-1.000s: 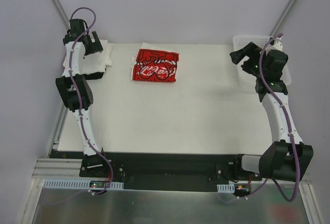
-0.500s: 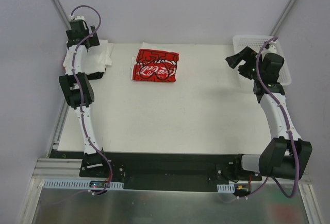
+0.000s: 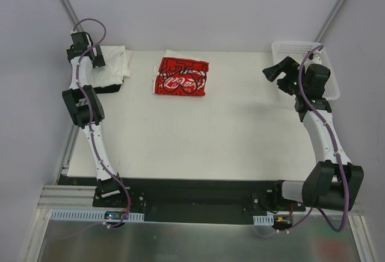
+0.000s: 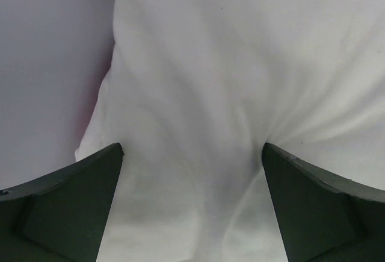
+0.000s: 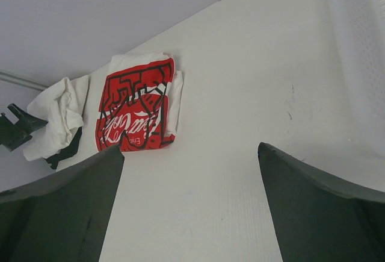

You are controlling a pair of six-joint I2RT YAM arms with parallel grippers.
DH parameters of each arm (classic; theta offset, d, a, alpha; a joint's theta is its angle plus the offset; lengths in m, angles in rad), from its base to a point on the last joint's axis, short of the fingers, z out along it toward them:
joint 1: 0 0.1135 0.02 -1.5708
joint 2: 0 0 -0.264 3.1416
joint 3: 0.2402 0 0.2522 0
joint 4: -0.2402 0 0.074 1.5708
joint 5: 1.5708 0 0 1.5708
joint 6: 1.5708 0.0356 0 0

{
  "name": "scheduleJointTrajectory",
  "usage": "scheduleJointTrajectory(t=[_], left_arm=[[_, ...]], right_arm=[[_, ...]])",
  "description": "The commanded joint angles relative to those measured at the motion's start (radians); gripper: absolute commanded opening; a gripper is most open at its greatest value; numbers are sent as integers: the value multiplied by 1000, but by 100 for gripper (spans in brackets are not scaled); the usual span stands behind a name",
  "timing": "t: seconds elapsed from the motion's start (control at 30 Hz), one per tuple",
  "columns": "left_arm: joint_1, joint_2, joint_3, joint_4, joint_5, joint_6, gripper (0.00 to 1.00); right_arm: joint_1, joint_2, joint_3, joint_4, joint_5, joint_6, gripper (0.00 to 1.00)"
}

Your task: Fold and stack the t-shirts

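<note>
At the far left corner of the worktop, the left claw hangs close over a rumpled heap of white shirts with a black shirt showing under the heap's near edge. Its jaws are spread wide and grip nothing, and white cloth fills the view between them. Just right of the heap and apart from it, a folded red shirt with white lettering lies on a folded white shirt. Further right, the right claw hovers beside a white mesh basket in the far right corner, its jaws also wide and empty, facing the red shirt across bare worktop.
</note>
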Motion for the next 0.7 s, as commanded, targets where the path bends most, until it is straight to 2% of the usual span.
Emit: scheduleJointTrajectory(t=[0.0, 0.27, 0.67], left_arm=[[26, -8, -10, -161, -23, -11, 99], [31, -23, -76, -325, 43, -107, 99], [-46, -27, -96, -391, 37, -100, 99]], right_arm=[[-6, -80, 20, 39, -17, 39, 96], [-6, -104, 71, 131, 16, 74, 96], [-29, -139, 49, 171, 27, 94, 96]])
